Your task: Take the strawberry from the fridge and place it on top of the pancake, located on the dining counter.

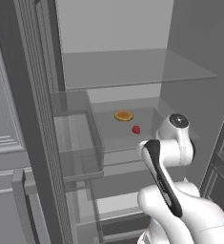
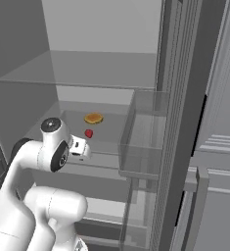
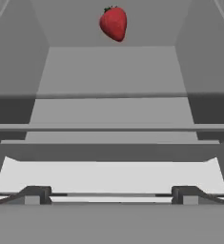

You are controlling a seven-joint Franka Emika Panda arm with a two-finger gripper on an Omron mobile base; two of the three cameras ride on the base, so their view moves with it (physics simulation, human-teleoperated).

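The fridge [image 1: 194, 57] stands open, its pale interior and glass shelves in front of me. A small red strawberry [image 1: 136, 129] lies on the middle glass shelf [image 1: 108, 138], near its front edge. In the hand view the strawberry [image 3: 114, 23] sits high and centred, well beyond my gripper [image 3: 111, 194]. The two dark fingertips [image 3: 36, 192] are spread wide apart, open, with nothing between them. From the right base view my hand [image 2: 79, 147] hovers just before the shelf's front edge, a little below and left of the strawberry [image 2: 88, 133]. The pancake and the dining counter are out of view.
A flat round orange-tan food [image 1: 124, 115] lies behind the strawberry on the same shelf. An upper glass shelf [image 1: 132, 69] hangs above. Clear door bins [image 1: 77, 143] jut out on the left, and other bins [image 2: 146, 137] show right of my hand. Side walls close in.
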